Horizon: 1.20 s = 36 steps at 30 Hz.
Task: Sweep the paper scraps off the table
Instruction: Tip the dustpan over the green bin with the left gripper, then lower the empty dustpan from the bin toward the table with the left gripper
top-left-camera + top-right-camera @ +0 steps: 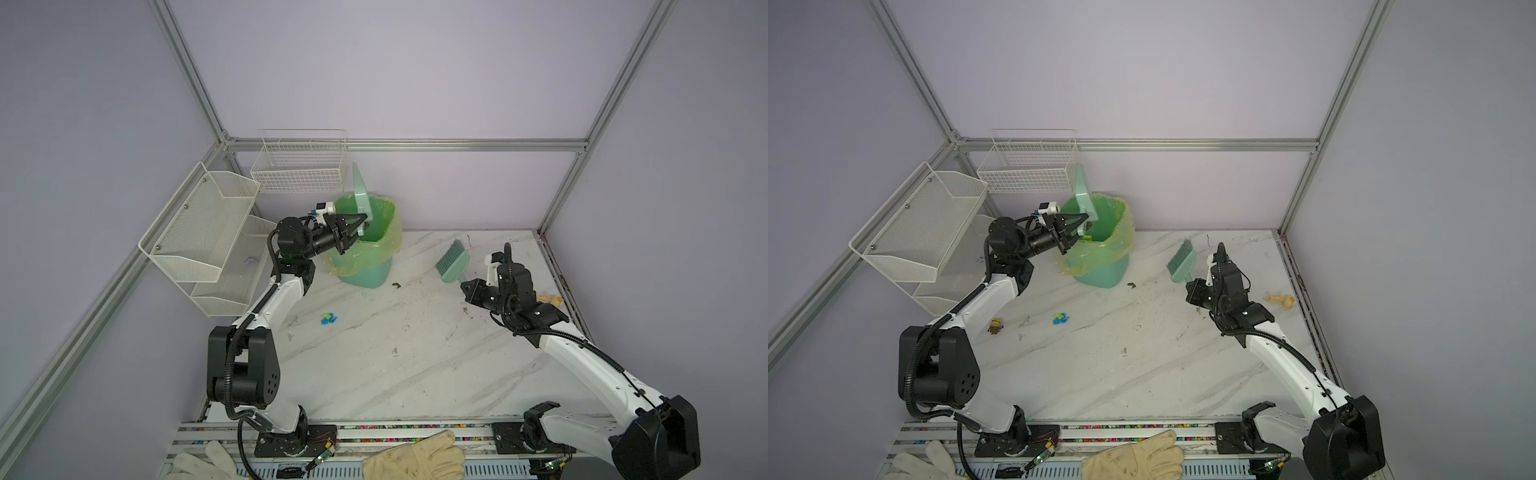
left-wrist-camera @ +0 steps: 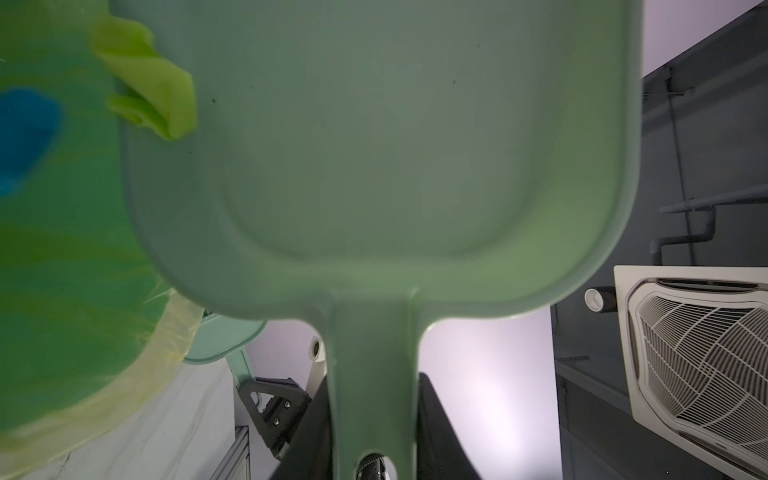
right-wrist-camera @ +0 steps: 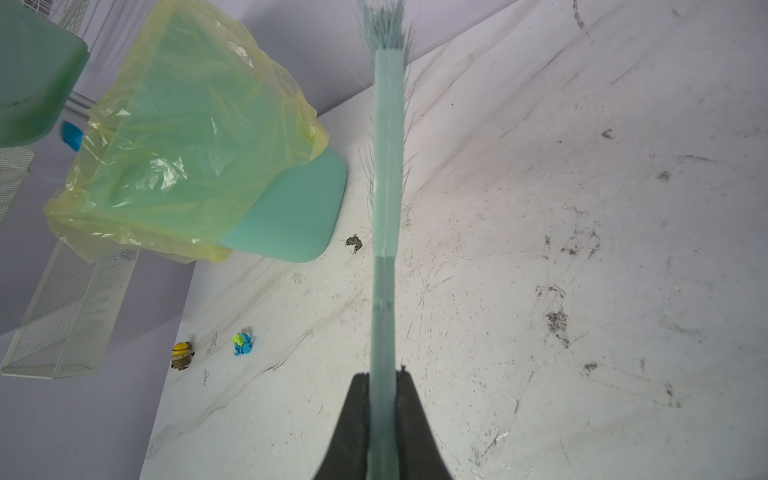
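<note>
while my left gripper (image 1: 364, 224) pinches tight on the handle of the dustpan (image 1: 360, 194), i hold the pan tipped up on its edge over the green bin (image 1: 365, 276) at the back of the table (image 1: 415, 365). so the step in hand looks like the dumping one. in the left wrist view a lime-green scrap (image 2: 153, 83) sits at the edge of the pan. a blue scrap (image 2: 25, 137) shows blurred beside the pan, so i think it is dropping into the bin, but i cannot be sure. my right gripper (image 3: 384, 380) is closed on the thin handle of the brush (image 3: 388, 145). the brush looks lifted off the table, on the right, near the bin but apart from it. i think the job is not done. a small clump of blue and green paper scraps (image 1: 328, 319) lies on the table in front of the bin, toward the left side and well apart from the brush. a small yellow toy (image 1: 995, 326) stands near that clump, and it is not for sweeping. next, i think i need to shake out the green scrap, put the pan down flat beside the clump, and carry the brush across to push the scraps in. i must keep the bristles off the toy.
</note>
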Each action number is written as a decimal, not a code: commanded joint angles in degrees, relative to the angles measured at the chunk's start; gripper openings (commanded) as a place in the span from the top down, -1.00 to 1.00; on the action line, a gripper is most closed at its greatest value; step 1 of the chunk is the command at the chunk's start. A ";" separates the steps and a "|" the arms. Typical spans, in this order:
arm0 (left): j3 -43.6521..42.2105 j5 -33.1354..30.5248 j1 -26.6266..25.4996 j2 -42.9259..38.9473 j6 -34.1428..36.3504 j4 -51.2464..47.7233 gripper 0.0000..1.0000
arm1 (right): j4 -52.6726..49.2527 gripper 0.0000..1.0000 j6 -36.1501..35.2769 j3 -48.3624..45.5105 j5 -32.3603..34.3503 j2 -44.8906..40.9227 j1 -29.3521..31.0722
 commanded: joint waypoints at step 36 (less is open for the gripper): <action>-3.44 1.93 0.50 -8.08 7.00 -4.48 1.00 | 2.45 1.00 0.07 0.56 -0.33 1.02 -0.29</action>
